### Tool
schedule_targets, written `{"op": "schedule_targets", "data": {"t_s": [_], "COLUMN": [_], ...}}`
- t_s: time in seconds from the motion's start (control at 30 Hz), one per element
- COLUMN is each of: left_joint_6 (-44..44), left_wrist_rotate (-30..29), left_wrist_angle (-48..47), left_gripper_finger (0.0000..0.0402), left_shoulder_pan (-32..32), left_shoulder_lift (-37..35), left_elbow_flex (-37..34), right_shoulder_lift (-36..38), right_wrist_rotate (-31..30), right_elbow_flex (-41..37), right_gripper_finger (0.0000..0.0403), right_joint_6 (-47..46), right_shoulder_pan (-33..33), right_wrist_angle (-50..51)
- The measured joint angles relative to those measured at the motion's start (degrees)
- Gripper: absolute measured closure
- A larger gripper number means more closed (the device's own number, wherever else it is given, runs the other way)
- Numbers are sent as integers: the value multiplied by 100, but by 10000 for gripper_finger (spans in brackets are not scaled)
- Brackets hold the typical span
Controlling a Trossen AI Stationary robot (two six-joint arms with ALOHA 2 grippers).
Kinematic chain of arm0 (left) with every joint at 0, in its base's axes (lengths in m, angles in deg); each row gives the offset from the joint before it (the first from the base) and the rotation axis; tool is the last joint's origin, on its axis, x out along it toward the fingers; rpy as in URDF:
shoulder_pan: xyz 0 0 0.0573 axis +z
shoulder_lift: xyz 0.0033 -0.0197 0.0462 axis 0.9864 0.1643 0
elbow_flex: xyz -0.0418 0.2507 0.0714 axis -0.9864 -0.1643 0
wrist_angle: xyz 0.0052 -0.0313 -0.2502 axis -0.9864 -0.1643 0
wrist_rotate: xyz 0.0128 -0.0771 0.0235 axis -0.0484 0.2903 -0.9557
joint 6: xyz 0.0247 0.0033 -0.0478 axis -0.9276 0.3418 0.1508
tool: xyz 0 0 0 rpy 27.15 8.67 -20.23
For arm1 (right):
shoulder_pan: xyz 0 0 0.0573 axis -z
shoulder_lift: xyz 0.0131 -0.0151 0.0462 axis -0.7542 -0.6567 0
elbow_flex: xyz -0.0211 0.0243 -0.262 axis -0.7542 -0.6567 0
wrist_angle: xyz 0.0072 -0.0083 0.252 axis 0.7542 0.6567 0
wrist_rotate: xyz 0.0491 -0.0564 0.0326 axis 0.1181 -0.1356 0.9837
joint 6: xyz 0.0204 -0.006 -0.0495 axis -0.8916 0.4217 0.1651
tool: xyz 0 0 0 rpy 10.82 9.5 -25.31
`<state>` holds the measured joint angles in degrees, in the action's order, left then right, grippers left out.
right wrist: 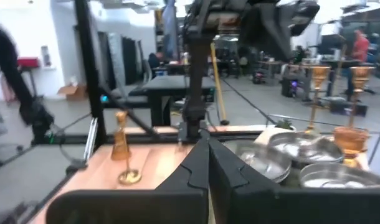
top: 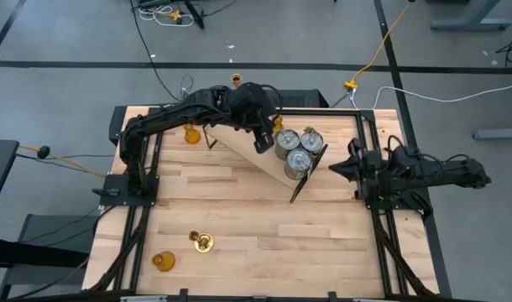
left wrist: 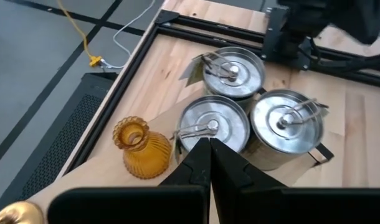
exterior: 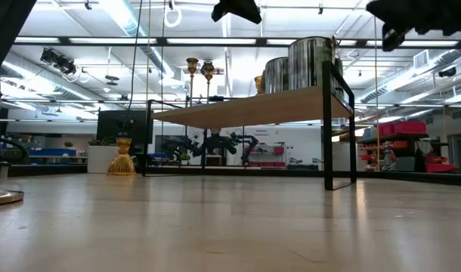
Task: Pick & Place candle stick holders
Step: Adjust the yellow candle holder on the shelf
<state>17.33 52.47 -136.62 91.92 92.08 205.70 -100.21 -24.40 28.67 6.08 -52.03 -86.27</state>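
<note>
Silver-grey metal cylinders [left wrist: 213,127], three of them, sit together on the raised wooden shelf [top: 256,155]. We see the left gripper [left wrist: 209,163] right over them, fingers pressed together, holding nothing. An amber holder [left wrist: 142,149] stands just beside the cylinders. We judge a placement just done; next, fetch the amber and brass ones near the table's front edge. Right gripper [right wrist: 207,165] waits beyond the shelf, closed and empty. No writing legible.

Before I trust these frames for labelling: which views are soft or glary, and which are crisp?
Right wrist view: blurred throughout, the slim brass candle stick holder smeared. Left wrist view: sharp, with bright reflections on the silver-grey metal cylinders, and the squat amber glass holder clear. Low view: ceiling lights glare, near wooden tabletop soft. High view: evenly lit.
</note>
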Motion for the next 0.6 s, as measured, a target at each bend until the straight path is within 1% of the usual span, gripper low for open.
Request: {"op": "schedule_targets", "data": {"t_s": [0.17, 0.3, 0.5, 0.6], "left_joint_6": [-131, -166, -168, -120], "left_wrist_rotate": [68, 150, 148, 149], "left_wrist_angle": [0, 0, -2, -6], "left_gripper_finger": [397, 397, 397, 397], "left_shoulder_pan": [0, 2, 2, 1], "left_shoulder_lift": [0, 0, 0, 0], "left_elbow_flex": [0, 0, 0, 0], "right_shoulder_lift": [245, 396, 572, 582], "right_wrist_rotate": [64, 78, 620, 670], "right_elbow_flex": [-442, -813, -1458, -1784], "right_gripper_finger": [400, 400, 400, 400], "right_joint_6": [305, 366, 314, 244], "right_shoulder_pan": [-3, -3, -1, -3], "right_wrist_angle": [-239, -375, -1059, -1620]}}
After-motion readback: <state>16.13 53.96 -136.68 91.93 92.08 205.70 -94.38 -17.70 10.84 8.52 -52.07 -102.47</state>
